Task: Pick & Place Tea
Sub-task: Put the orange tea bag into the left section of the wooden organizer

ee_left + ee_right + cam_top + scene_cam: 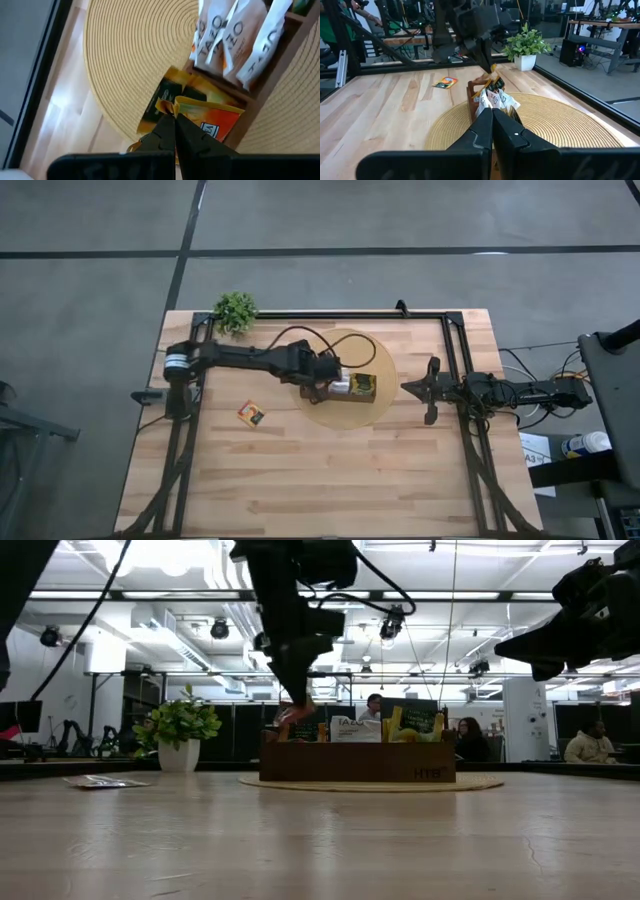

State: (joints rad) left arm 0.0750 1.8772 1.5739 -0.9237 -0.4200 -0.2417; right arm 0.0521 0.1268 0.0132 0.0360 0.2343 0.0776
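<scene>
Four camera views, one table.
Overhead: straight down on the whole table (330,480). Low: tabletop level, facing the room. Left wrist: close above the box (260,95) and round mat (130,60). Right wrist: farther off, across the table. All share box and mat.

The pale wooden surface (330,480) carries a round woven mat (378,412) and a potted plant (236,311). One yellow-red tea sachet (251,414) lies flat on the bare wood
</scene>
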